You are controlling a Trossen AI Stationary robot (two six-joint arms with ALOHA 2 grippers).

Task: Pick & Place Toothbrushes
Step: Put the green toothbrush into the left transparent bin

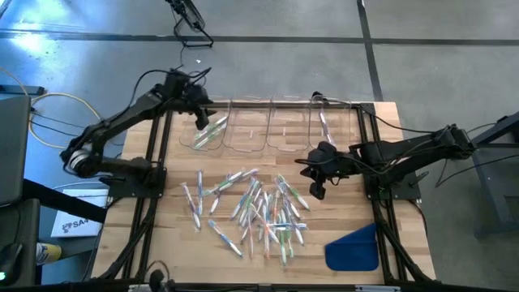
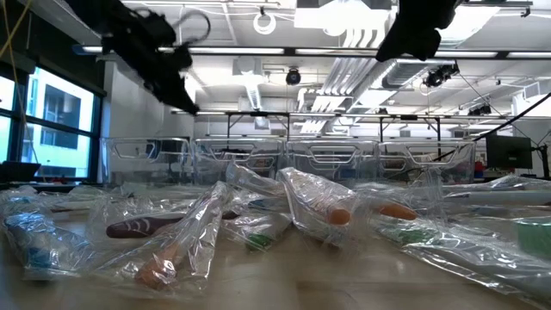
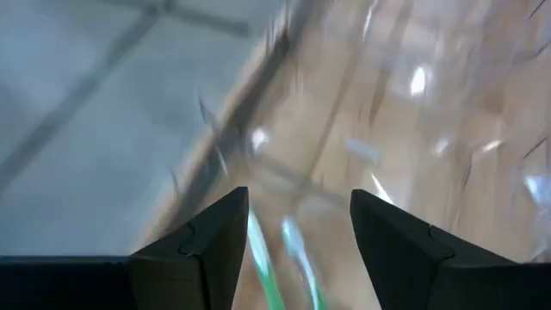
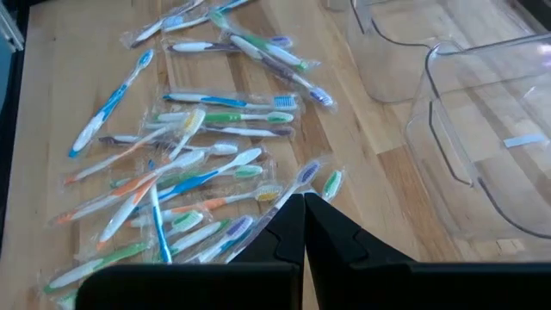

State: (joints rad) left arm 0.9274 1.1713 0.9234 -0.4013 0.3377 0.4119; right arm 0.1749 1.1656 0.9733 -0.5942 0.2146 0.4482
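The left claw [image 1: 200, 113] is hovering over the leftmost of the clear bins [image 1: 209, 128] at the far edge of the desk [image 1: 349, 203], with its two fingers [image 3: 215, 241] half open and gripping nothing. In the left wrist view, green and pale toothbrush handles are lying in the bin just beyond the gap between the fingers; the high view shows a small bunch of toothbrushes [image 1: 212, 130] resting inside that same bin, apparently two or three, though the exact count is hard to tell.

The right claw [image 1: 316, 188] is hanging well above the desk, in front of the bins and just beside the right edge of the pile, with its fingers [image 4: 288, 232] pressed together and holding nothing.

Four clear bins are standing side by side in a row along the far edge of the desk. One toothbrush [image 1: 324, 128] is lying in the rightmost bin [image 1: 332, 130]; the two middle bins are showing only bare wood through their bottoms.

The main pile of toothbrushes [image 1: 259, 211] is lying scattered on the desk in front of the bins, each in a clear wrapper, with green, blue, orange and purple colouring. There are roughly two dozen, too overlapped to count exactly. One blue cloth-like piece [image 1: 353, 248] is lying near the front right corner of the desk, well apart from the bins.
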